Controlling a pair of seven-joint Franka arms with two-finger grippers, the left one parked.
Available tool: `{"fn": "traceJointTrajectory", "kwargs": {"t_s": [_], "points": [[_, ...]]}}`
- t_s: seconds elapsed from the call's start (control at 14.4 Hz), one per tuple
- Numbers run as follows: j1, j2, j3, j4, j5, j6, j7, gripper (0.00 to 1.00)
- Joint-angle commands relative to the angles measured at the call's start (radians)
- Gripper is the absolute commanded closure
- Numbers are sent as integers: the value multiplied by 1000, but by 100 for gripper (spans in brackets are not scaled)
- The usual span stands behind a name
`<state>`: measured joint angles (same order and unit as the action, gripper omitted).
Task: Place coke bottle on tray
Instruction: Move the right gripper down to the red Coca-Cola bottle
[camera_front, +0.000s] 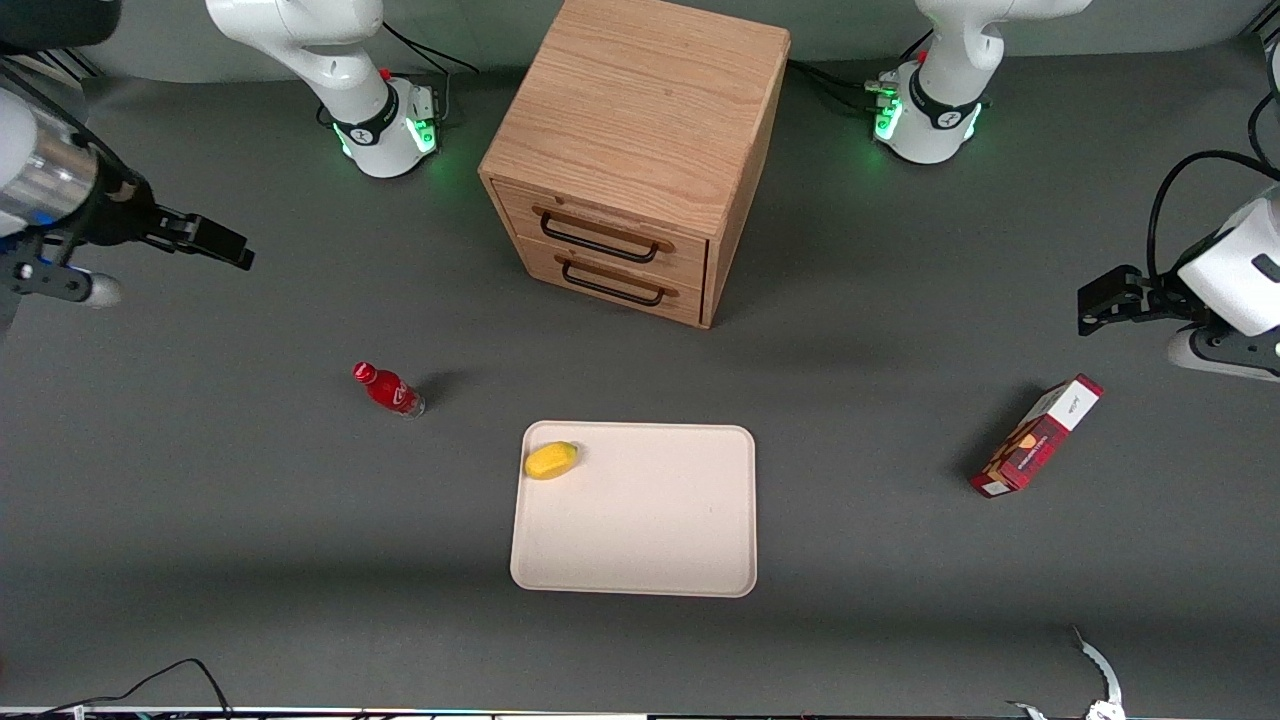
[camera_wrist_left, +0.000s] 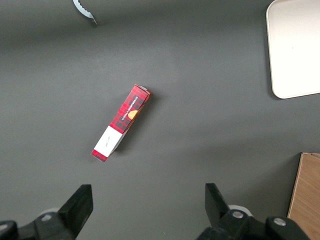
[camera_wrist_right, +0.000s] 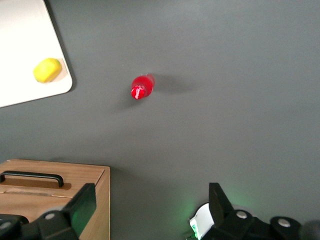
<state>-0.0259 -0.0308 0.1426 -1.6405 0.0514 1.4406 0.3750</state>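
Observation:
The coke bottle, tiny and red with a red cap and clear base, stands on the grey table beside the tray, toward the working arm's end. It also shows in the right wrist view. The tray is flat and cream-beige and lies nearer the front camera than the cabinet; its corner shows in the right wrist view. My right gripper hangs high above the table at the working arm's end, farther from the front camera than the bottle. Its fingers stand wide apart with nothing between them.
A yellow fruit lies in the tray's corner closest to the bottle. A wooden two-drawer cabinet stands at the middle of the table. A red and white carton lies toward the parked arm's end.

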Motion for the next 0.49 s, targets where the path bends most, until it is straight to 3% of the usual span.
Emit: {"fn": "traceJointTrajectory", "kwargs": {"t_s": [0.0, 0.42], "points": [[8, -6, 37, -155, -4, 160, -16, 0], [14, 47, 40, -524, -21, 748, -15, 0]]}}
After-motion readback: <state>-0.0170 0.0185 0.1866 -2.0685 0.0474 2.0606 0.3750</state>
